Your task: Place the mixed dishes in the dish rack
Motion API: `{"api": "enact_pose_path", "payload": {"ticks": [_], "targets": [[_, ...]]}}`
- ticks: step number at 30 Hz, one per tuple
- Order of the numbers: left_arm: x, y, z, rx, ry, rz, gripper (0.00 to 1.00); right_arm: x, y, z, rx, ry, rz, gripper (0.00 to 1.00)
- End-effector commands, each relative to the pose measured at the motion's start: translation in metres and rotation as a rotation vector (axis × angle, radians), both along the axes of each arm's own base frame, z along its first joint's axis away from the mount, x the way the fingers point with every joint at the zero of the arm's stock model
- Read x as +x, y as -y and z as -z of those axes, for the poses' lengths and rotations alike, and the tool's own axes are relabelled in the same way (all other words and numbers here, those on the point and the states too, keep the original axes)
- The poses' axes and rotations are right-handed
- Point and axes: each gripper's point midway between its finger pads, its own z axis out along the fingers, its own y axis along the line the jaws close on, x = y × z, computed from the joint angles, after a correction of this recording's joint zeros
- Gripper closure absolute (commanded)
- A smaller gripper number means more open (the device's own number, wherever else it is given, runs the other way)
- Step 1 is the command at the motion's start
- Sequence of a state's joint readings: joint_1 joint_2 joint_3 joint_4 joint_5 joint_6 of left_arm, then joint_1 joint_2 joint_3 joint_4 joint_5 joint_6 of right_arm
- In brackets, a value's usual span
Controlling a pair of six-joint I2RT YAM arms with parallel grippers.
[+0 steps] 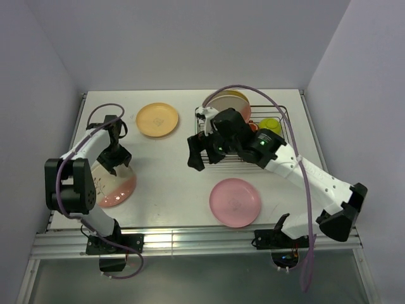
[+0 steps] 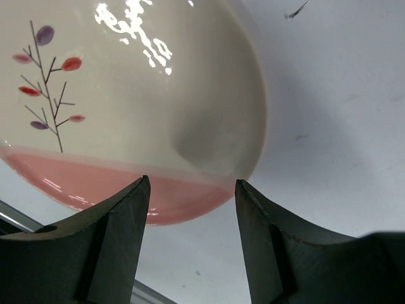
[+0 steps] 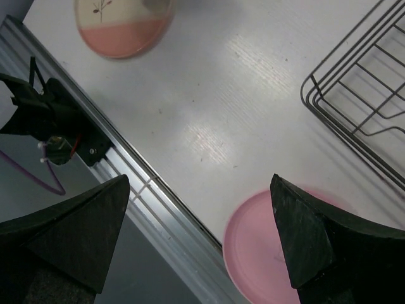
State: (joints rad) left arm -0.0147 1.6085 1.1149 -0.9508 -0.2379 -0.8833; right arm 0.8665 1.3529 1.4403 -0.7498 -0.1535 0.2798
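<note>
1. Plate, cream-and-pink with a sprig motif (image 1: 117, 187), sits at the left near corner of the table (image 1: 171, 164). The left gripper (image 1: 118, 159) is right over its rim.
2. In the left wrist view the jaws are part-way apart, either side of the plate's pink edge (image 2: 183, 202). Nothing is clamped, and I can't tell if the fingertips (image 2: 136, 196) touch it.
3. Handling guess: glossy glaze, stiff, likely slippery and chippable. It lies low on the table, so grab it at the rim, one finger under the lip.
4. The yellow-orange plate (image 1: 157, 119) lies flat further back, well apart from both arms.
5. The right gripper (image 1: 201, 155) hangs mid-table, jaws spread wide and empty, just beside the rack's left side.
6. The pink plate (image 1: 235, 202) lies flat near the front edge, below the right gripper. Same rim pinch is advised.
7. The dish rack (image 1: 283, 111) is at the far right. It holds an upright plate (image 1: 231, 101) and the lime-yellow bowl (image 1: 271, 125).
</note>
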Motion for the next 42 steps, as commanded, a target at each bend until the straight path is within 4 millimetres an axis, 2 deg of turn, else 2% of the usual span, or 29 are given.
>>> {"api": "enact_pose_path", "payload": {"ticks": [1,6,8,13,19,24,33,38,42], "targets": [[0.004,-0.002,0.003,0.088,-0.043,-0.018,0.38,-0.009,0.021,-0.002,-0.011,0.029,0.021,0.00],[0.017,0.002,0.021,0.126,-0.096,-0.004,0.37,-0.016,0.032,0.003,-0.006,0.040,0.022,0.00],[0.029,0.007,0.020,0.136,-0.077,0.012,0.37,-0.018,0.034,0.011,-0.019,0.036,0.022,0.00],[0.042,0.012,0.032,0.157,-0.136,0.023,0.37,-0.021,0.039,0.026,-0.056,0.018,0.017,0.00],[0.054,0.025,0.015,0.117,-0.054,0.014,0.39,-0.021,0.040,0.032,-0.054,0.019,0.015,0.00],[0.058,0.025,0.011,0.122,-0.059,0.009,0.40,-0.020,0.042,0.033,-0.073,0.026,0.016,0.00],[0.084,0.028,-0.014,0.111,0.032,0.022,0.42,-0.018,0.044,0.038,-0.095,0.031,0.019,0.00],[0.080,0.023,0.012,0.153,-0.085,0.035,0.41,-0.015,0.042,0.034,-0.085,0.043,0.027,0.00],[0.076,0.021,0.023,0.168,-0.128,0.029,0.41,-0.011,0.044,0.033,-0.093,0.051,0.041,0.00]]}}
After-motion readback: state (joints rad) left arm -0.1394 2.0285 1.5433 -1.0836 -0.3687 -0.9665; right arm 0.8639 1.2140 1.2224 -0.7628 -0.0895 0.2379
